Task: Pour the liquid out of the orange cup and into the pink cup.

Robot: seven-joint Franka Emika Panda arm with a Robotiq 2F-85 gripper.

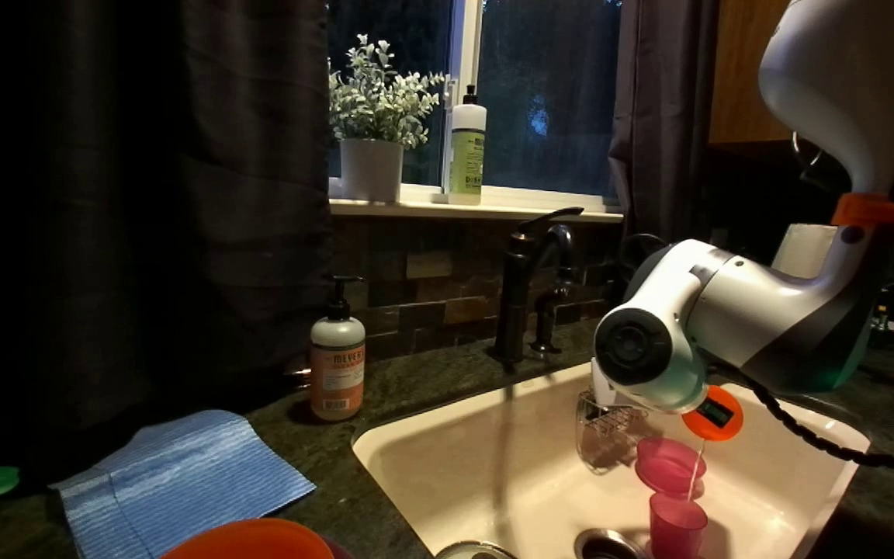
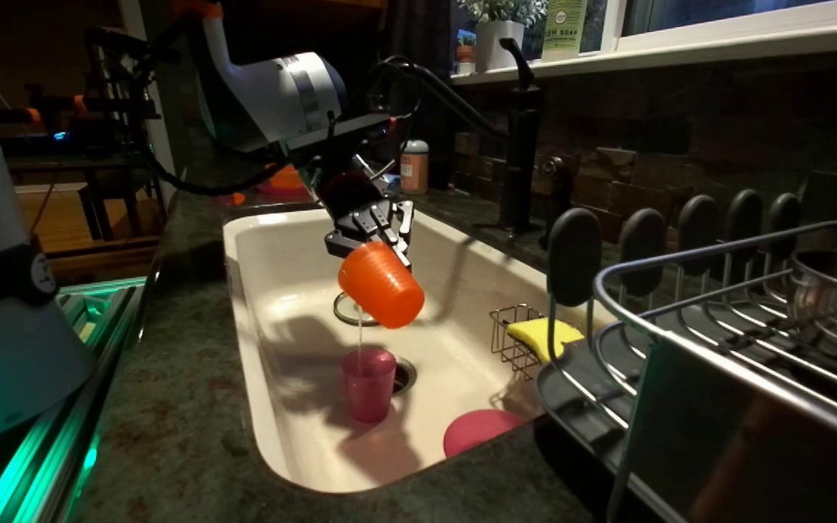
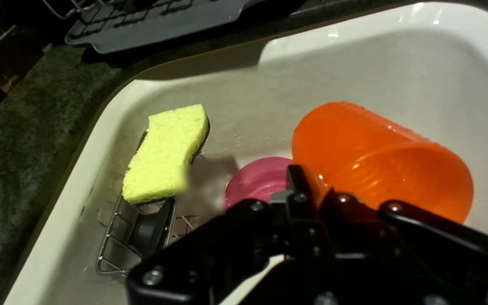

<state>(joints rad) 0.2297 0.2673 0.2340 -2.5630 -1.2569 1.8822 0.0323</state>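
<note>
Tool point(image 3: 313, 186): clamped on orange plastic tumbler point(image 2: 382, 287) by its wall | tumbler tilted above upright pink cup point(image 2: 369, 392) in sink point(image 2: 455, 349), thin stream point(image 2: 360, 335) reaching it | handling: probably light, slightly flexible, slick when wet; gentle wall pinch, clear of pouring lip, suits it
</note>
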